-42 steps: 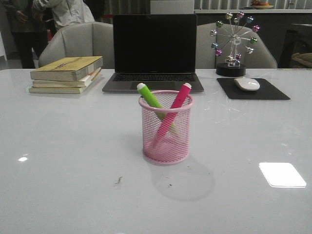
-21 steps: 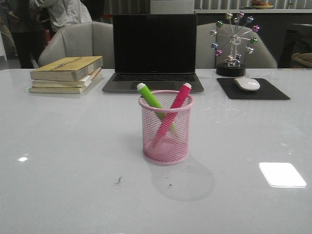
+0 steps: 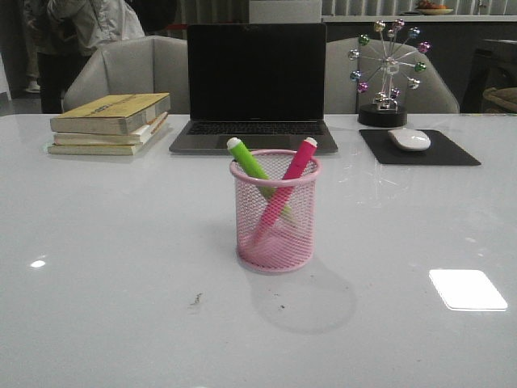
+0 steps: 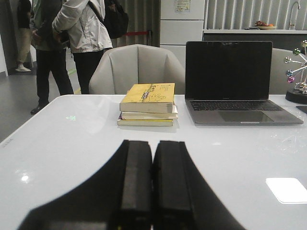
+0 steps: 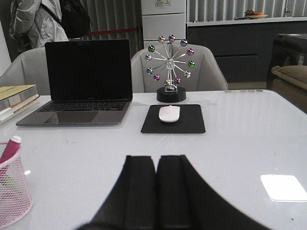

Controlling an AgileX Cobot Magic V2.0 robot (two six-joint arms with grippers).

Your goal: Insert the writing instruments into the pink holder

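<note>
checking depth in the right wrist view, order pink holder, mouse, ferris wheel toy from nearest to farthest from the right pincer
From the right pincer:
1. pink holder, close, off to the side.
2. mouse, on its black pad, mid-table.
3. ferris wheel toy, at the far table edge.

A glossy white tabletop carried everything. Near its middle stood the pink holder, upright on its base. Along the far edge, toward the left corner, lay a stack of books, the yellow-covered one on top. Just right of the books, at the middle of the far edge, sat an open laptop with a dark screen. Toward the far right corner lay a black mouse pad, and behind it, at the edge, stood a ferris-wheel ornament on a round black base. A few small dark specks lay nearer the front edge.
</note>
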